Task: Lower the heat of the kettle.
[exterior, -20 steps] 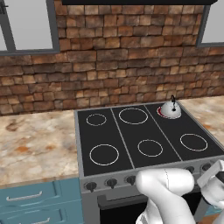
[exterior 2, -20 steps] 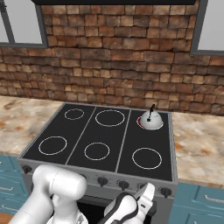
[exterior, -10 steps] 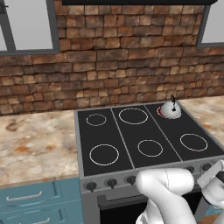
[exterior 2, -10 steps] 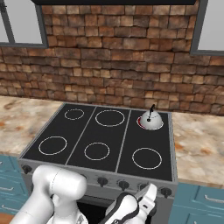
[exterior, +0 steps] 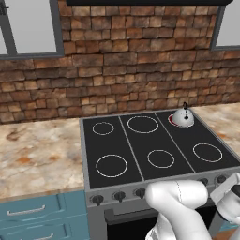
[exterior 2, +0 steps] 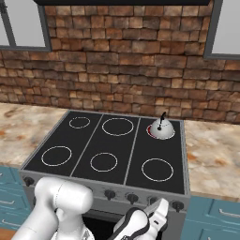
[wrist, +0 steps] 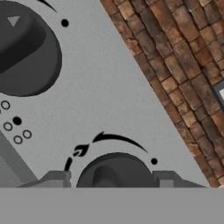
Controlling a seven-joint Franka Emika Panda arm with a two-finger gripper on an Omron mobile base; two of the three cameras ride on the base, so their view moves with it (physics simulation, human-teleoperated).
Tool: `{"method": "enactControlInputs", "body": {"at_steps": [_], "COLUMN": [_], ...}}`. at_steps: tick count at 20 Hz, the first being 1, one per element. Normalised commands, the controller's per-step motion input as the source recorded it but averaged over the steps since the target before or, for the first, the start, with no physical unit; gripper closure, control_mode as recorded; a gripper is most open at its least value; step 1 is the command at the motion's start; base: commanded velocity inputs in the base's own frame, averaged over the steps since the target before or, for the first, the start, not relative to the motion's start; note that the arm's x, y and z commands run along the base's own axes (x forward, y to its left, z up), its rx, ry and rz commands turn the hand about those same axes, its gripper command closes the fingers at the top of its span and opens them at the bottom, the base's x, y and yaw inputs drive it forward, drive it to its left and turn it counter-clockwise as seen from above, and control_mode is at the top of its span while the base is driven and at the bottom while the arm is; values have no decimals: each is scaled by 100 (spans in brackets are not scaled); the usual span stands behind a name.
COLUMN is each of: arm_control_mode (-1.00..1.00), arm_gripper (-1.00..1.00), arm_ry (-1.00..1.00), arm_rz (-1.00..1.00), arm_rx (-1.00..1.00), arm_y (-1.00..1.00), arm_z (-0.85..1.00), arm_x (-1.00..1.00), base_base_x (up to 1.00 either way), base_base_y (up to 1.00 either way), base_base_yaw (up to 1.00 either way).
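Item 1, kettle (exterior: 182, 118): sits on rear right burner of the stove (exterior: 154, 159), against the brick wall (exterior: 131, 70). A thin red ring shows around its base; you can't make out more of the burner under it. Dark handle and knob too small to separate in either base view.

Item 2, gripper (wrist: 113, 181): in hand view you see two grey finger tips (wrist: 56, 179), one each side of a dark knob (wrist: 116, 173) on the stove's front panel (wrist: 100, 96). Lower part of knob and tips hidden by plain grey band across bottom of view, so you can't tell if jaws are apart or clamped on it. Right base view puts the hand (exterior 2: 157, 218) low, just below the knob row; tips too small to read there. Left base view: wrist cut off at the right edge.

Item 3, second knob (wrist: 24, 52): upper left in hand view, partly cut off. Flame-arc markings around the near knob show in hand view; base views give the knobs as dark dots.

Item 4, counter (exterior: 37, 154): marbled, both sides of stove.
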Motion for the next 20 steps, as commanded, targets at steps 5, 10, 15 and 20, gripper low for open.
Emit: {"method": "enactControlInputs", "body": {"at_steps": [5, 10, 15, 20], "arm_control_mode": [-100, -100, -100, -100], "arm_gripper": [100, 100, 100, 100], "arm_ry": [0, 0, 0, 0], "arm_rz": [0, 0, 0, 0], "arm_rx": [0, 15, 23, 26], "arm_y": [-2, -17, -16, -24], "arm_z": [-8, 0, 5, 6], "arm_x": [1, 0, 0, 0], "base_base_x": [0, 0, 0, 0], "base_base_y": [0, 0, 0, 0], "base_base_yaw": [0, 0, 0, 0]}}
